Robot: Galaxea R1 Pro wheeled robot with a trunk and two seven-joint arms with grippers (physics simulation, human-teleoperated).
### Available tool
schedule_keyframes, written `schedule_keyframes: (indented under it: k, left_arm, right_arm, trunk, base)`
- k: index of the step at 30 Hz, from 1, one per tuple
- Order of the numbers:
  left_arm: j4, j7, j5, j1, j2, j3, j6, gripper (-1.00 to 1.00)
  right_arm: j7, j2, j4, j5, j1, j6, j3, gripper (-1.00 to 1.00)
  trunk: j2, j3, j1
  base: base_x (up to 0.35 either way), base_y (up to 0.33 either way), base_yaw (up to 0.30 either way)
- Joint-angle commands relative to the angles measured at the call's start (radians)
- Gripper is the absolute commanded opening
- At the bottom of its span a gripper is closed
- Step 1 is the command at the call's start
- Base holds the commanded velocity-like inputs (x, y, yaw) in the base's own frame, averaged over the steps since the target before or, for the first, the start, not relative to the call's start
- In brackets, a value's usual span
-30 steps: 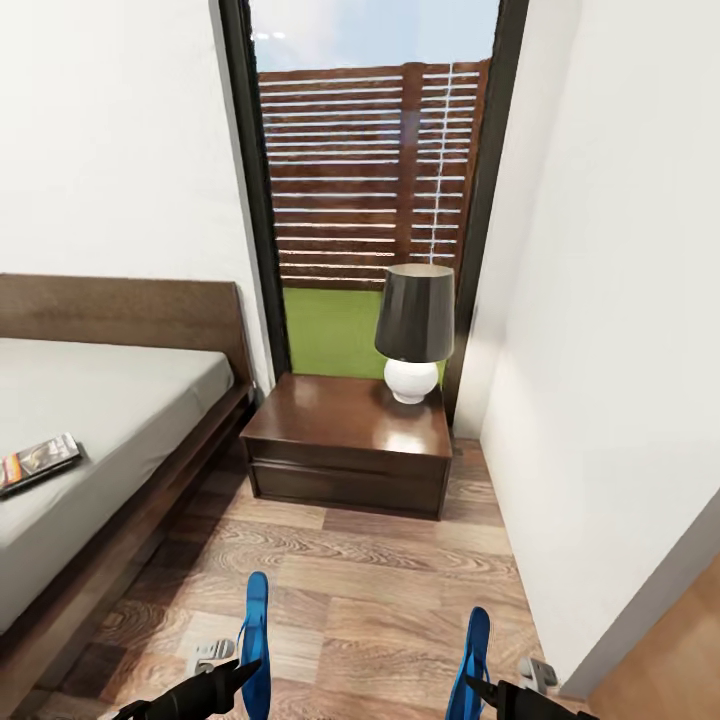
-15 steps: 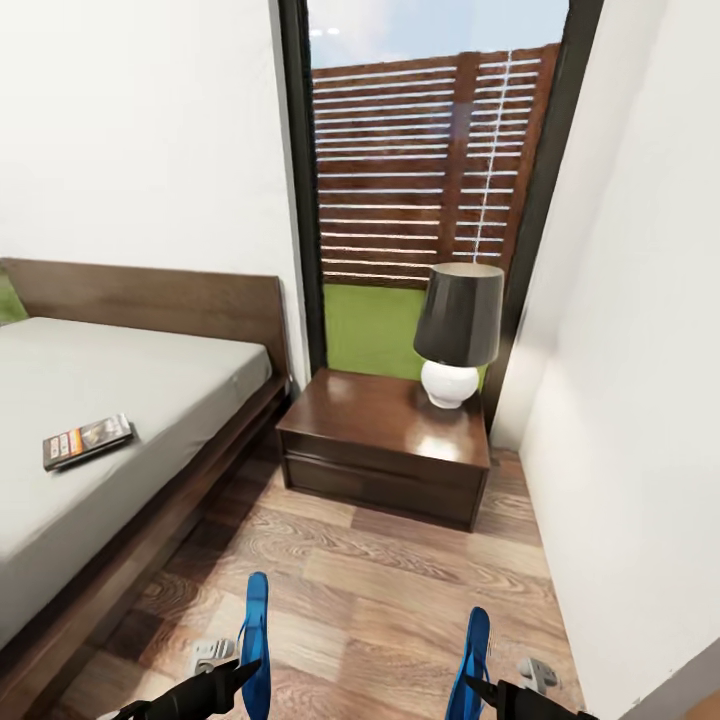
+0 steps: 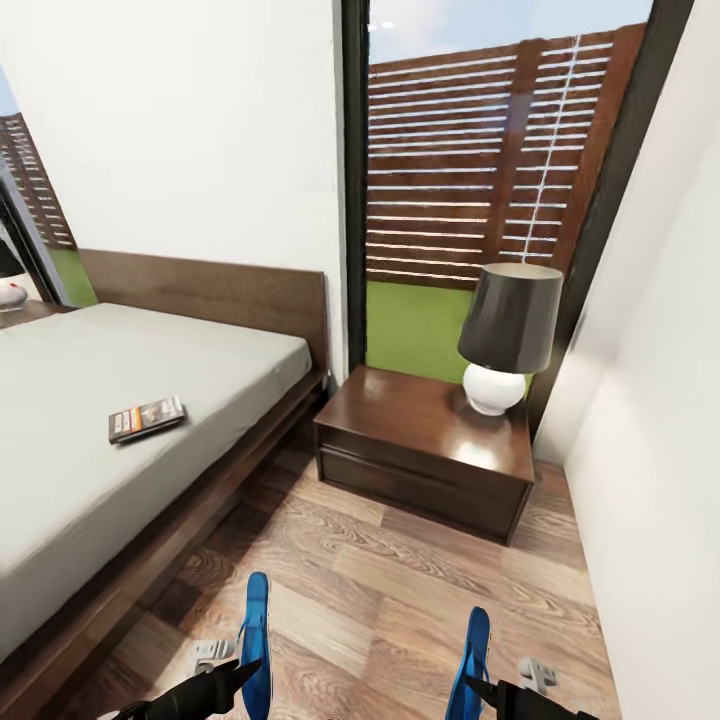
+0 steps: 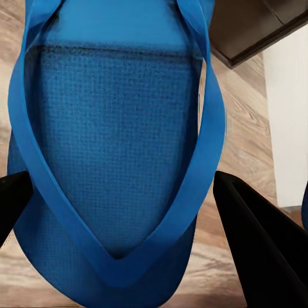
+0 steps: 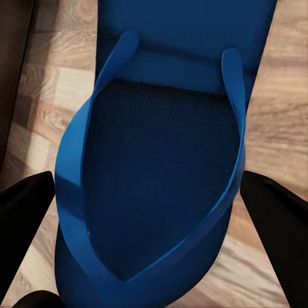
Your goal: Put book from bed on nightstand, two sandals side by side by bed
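left claw [image 3: 245, 668] clamps one sandal [image 3: 256, 640], right claw [image 3: 470, 685] other sandal [image 3: 472, 655]

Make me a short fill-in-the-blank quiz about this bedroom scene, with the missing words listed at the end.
1. The book lies on the ____.
2. The lamp stands on the ____.
3. Each hand, left hand and right hand, holds a blue ____.
4. The floor is made of ____ planks.

Missing words: bed; nightstand; sandal; wood
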Motion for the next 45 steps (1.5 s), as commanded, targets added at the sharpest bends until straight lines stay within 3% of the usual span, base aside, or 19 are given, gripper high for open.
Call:
schedule_keyframes:
  k: [1,45]
  left_arm:
    - [0.000,-0.005,0.008,-0.001,0.000,0.001,0.010,-1.00]
    - [0.000,-0.005,0.008,-0.001,0.000,0.000,0.010,-1.00]
  right_arm:
    - [0.002,-0.001,-0.001,-0.011,0.000,0.008,0.006,-1.00]
    - [0.002,-0.001,-0.001,-0.011,0.000,0.008,0.006,-1.00]
  trunk:
    - [0.000,-0.001,0.000]
    - [0.000,-0.025,0.000]
  base:
    - [0.000,0.000,0.272]
    - [0.000,-0.023,0.273]
